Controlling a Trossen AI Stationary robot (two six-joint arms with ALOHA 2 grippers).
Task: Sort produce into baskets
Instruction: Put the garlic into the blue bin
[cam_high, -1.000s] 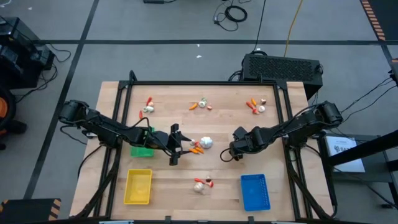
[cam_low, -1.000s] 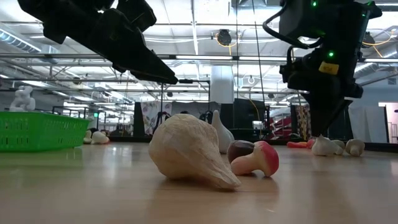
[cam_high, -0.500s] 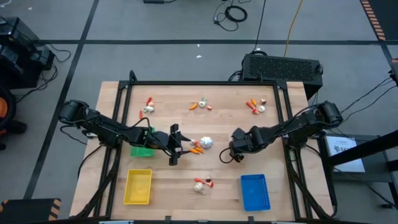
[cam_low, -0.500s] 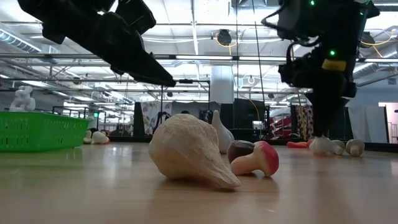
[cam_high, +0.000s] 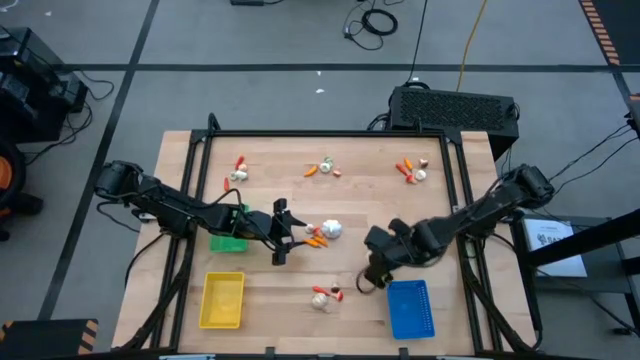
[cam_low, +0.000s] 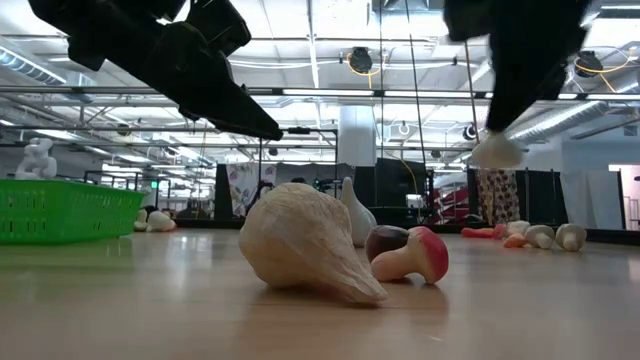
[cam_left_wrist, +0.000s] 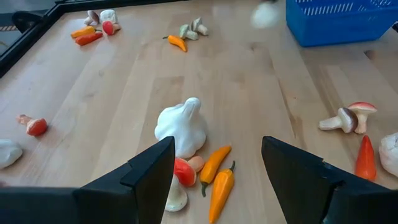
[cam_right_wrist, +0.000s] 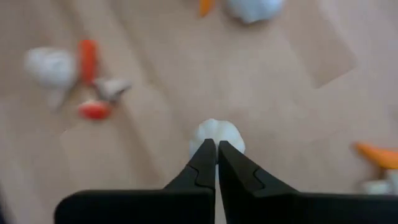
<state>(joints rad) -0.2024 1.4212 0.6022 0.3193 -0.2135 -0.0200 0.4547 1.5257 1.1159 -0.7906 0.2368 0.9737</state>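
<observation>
White garlic bulb (cam_right_wrist: 217, 133) | pinched at right claw (cam_right_wrist: 217, 151) tips | clear above table

Overhead looks straight down; low camera sits at tabletop level; both seemingly share the big garlic bulb (cam_low: 305, 243).
</observation>
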